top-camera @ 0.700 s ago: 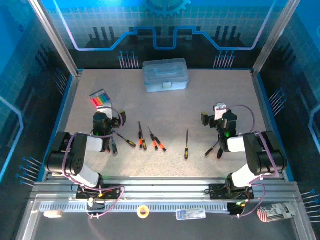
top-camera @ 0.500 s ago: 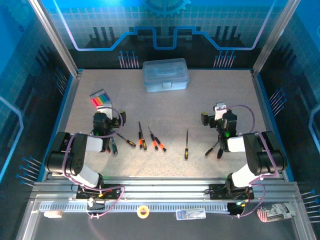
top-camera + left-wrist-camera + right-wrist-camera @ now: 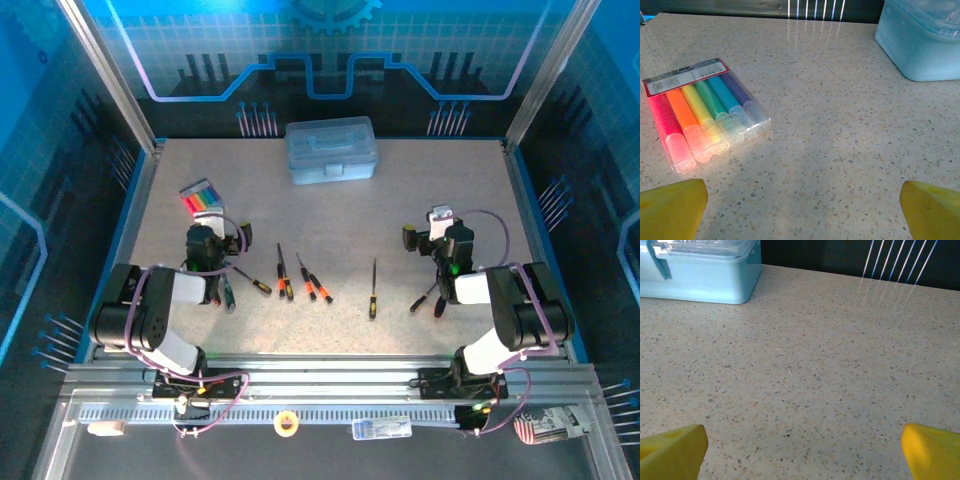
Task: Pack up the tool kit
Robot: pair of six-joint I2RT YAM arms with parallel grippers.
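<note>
A pale blue plastic tool box (image 3: 331,151) with its lid down stands at the back middle of the table, also in the left wrist view (image 3: 922,42) and the right wrist view (image 3: 700,270). Several small screwdrivers (image 3: 285,275) lie in a loose row across the near half of the table, one with a yellow handle (image 3: 372,295) in the middle. My left gripper (image 3: 212,240) rests low at the near left, open, yellow fingertips (image 3: 672,207) wide apart over bare table. My right gripper (image 3: 437,232) rests at the near right, open, fingertips (image 3: 932,452) wide apart, holding nothing.
A clear pack of coloured markers (image 3: 702,112) lies left of the left gripper, near the table's left side (image 3: 201,196). Two more screwdrivers (image 3: 430,298) lie beside the right arm. Blue walls and metal posts ring the table (image 3: 340,215).
</note>
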